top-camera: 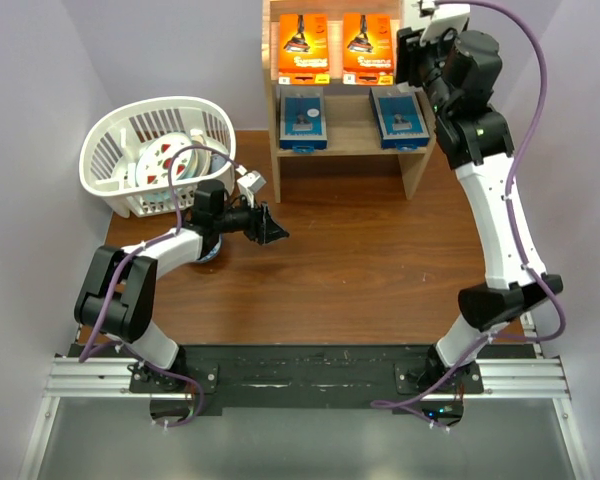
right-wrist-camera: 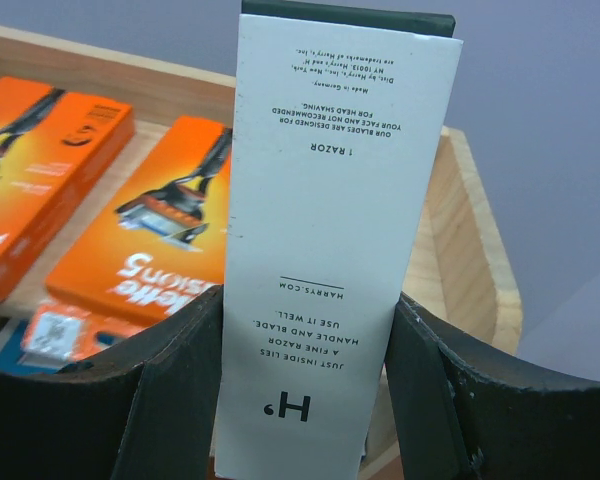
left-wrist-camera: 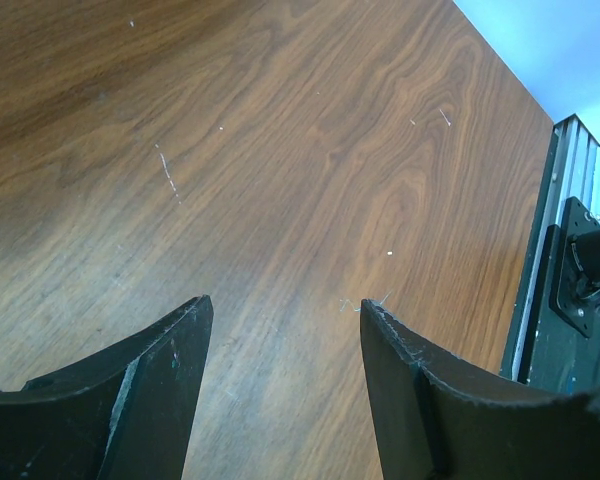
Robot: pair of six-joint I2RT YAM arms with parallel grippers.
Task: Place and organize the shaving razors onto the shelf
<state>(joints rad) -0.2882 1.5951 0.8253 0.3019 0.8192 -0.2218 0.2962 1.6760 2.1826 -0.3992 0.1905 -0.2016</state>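
Two orange cardboard razor packs [right-wrist-camera: 145, 225] lay on the top tier of the light pine two-tier shelf [right-wrist-camera: 470, 240], just left of and beyond the right gripper [right-wrist-camera: 308, 300], whose jaws pinched the sides of a tall white cardboard razor box [right-wrist-camera: 330, 180] held upright. Let go too high or off-line, that box would probably topple against the side panel to the hand's right or land across the nearer orange pack. The left gripper [left-wrist-camera: 285, 305] hung half open and empty over the brown wooden table [left-wrist-camera: 280, 150].
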